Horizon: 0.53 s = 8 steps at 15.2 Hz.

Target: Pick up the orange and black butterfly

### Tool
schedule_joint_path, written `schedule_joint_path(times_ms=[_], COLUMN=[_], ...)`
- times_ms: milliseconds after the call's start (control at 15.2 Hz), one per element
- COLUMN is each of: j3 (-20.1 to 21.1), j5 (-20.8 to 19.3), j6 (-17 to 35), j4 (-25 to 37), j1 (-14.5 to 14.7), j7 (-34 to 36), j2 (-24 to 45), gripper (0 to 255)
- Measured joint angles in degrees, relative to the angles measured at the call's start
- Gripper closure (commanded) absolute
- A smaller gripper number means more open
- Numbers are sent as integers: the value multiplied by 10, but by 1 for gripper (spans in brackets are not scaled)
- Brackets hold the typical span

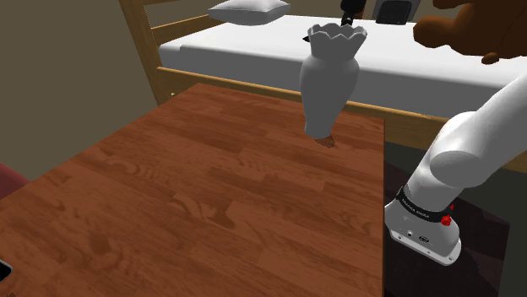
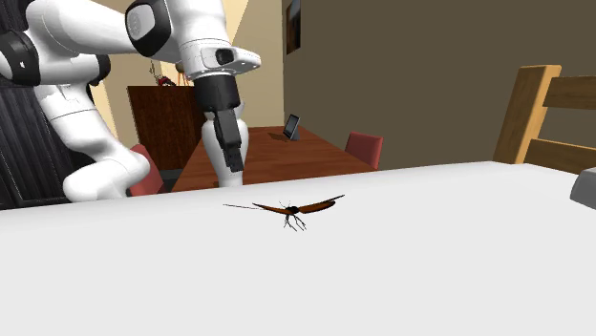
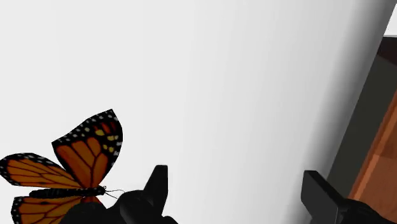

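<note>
One butterfly [image 2: 294, 207] is found flat on the white bed [image 2: 430, 277], wings spread. The gripper [image 2: 234, 170] is hung just past it, toward the second exterior view's left, fingers [image 3: 158, 181] set wide apart, nothing clasped. The body is aimed antennae-first at the gripper. Farther off, one wooden table [image 2: 315, 157] and one white vase [image 1: 331, 76] are seen.

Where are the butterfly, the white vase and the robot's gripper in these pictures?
butterfly [image 3: 89, 151]: wrist view, on one orange wing.
white vase [image 1: 328, 84]: shoulder view, on its rounded body.
gripper [image 3: 236, 181]: wrist view, midway between its open fingertips.
</note>
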Motion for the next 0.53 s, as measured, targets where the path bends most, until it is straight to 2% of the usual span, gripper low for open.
schedule_joint_path(times_ms=[330, 528], j3=[-37, -57], j5=[35, 69], j6=[16, 19], j4=[106, 179], j1=[13, 9], j7=[-114, -192], j2=[106, 174], gripper=[0, 0])
